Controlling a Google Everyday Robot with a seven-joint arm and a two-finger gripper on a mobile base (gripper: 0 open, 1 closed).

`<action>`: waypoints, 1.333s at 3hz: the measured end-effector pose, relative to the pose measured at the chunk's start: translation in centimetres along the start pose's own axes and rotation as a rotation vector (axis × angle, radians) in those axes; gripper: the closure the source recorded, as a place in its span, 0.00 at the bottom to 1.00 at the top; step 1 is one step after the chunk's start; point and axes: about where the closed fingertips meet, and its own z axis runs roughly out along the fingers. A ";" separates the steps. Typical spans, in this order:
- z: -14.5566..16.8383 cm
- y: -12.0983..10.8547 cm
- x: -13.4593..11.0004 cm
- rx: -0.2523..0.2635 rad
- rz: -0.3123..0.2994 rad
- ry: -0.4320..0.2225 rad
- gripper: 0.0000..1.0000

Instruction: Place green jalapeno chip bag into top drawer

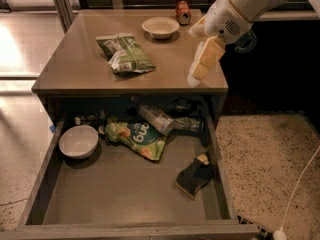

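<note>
Under the tabletop, the top drawer point(125, 199) stands pulled wide open, with bare floor showing at the front. Up on the table point(75, 74), the green jalapeno chip bag point(125, 54) lies left of centre, untouched. The gripper point(195, 76) hangs over the right edge, well apart from it; spread wide open. Reach phase, I'd say: next it must swing left, descend and pinch that crumpled foil.

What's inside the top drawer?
The top drawer holds a white bowl, a light-green bag, a clear plastic bottle and a dark sponge; its back is hidden under the tabletop. The pincer hovers above the table's right edge.
</note>
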 end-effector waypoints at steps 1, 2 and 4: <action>0.0 0.0 0.0 0.001 0.000 0.001 0.00; 1.4 -1.7 -1.1 -0.006 0.010 -0.046 0.00; 3.8 -4.4 -4.5 -0.016 -0.012 -0.087 0.00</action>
